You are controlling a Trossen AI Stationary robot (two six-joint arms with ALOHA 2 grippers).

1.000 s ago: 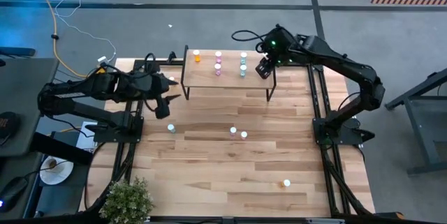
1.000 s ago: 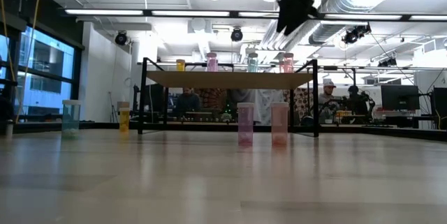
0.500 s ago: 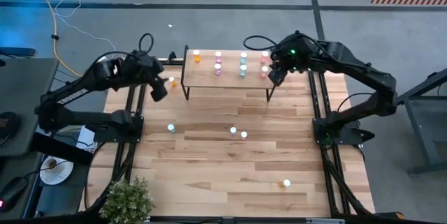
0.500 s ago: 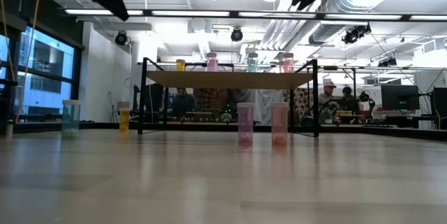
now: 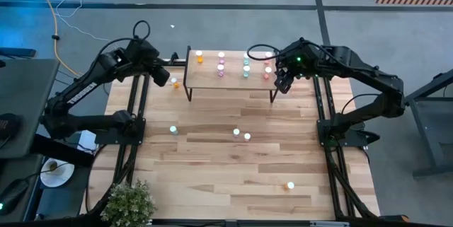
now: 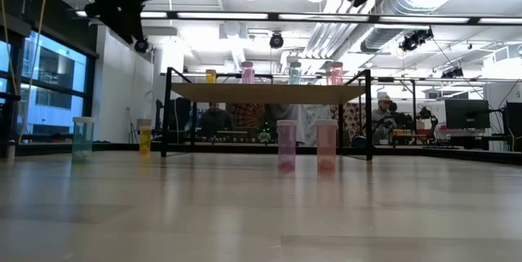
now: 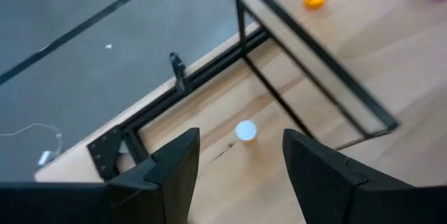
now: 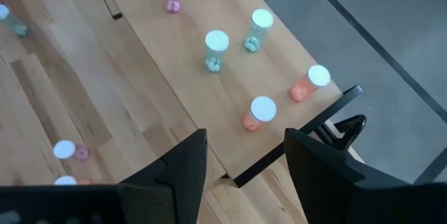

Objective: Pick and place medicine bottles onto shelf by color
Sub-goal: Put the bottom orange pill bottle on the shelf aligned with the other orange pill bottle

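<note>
The light-wood shelf (image 5: 230,77) stands at the table's far middle on black legs. On it stand an orange bottle (image 5: 199,57), two pink bottles (image 5: 221,63), two teal bottles (image 5: 246,65) and two red bottles (image 5: 267,64). My left gripper (image 5: 161,77) is open, high above an orange bottle (image 5: 175,83) that stands on the table left of the shelf; its white cap (image 7: 245,130) shows between the fingers. My right gripper (image 5: 283,82) is open and empty, high off the shelf's right end, with the red bottles (image 8: 262,112) ahead of it.
On the table stand a teal bottle (image 5: 173,129), a pink bottle and a red bottle in the middle and an orange bottle (image 5: 290,184) near the front right. A potted plant (image 5: 127,202) sits at the near left corner. People sit in the room behind (image 6: 382,111).
My left gripper has swung from the table's left middle toward the far edge, ending above the orange bottle left of the shelf. My right gripper has risen and moved off the shelf's right end toward the table's right edge, uncovering the two red bottles.
</note>
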